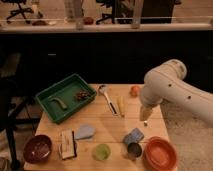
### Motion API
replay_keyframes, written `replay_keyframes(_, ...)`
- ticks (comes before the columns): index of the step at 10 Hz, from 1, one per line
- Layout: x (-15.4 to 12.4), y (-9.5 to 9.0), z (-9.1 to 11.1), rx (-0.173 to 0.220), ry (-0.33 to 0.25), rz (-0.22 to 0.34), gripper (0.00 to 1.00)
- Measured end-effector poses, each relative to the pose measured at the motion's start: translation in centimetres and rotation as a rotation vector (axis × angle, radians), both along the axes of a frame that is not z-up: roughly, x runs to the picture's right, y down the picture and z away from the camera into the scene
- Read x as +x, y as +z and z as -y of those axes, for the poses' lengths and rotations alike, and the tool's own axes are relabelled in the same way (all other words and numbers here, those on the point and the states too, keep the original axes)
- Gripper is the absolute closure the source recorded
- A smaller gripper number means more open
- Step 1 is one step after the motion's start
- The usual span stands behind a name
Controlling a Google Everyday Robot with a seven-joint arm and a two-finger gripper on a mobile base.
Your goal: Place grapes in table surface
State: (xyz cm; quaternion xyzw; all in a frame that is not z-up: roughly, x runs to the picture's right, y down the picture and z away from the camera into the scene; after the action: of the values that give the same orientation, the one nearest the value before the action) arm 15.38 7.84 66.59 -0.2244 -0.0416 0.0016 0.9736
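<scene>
Wide-open, empty claw (pixel 145 119) at 3 o'clock over the bench (pixel 107 124) was far from the tray (pixel 54 84) wall and the grapes (pixel 81 94) at 10 o'clock.

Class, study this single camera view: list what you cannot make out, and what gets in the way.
Gripper, above the table surface's right side: height over the wood unclear from one camera view.
Arm: cut off by the right edge; base unseen.
Metal cup: inside not visible from this angle.
Grapes in the green tray: too small to count berries.
</scene>
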Motion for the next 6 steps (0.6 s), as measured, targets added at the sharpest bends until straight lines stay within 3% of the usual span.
replay_keyframes(6,-9.6,0.4,1.4,0.028,-0.093,0.133,0.20)
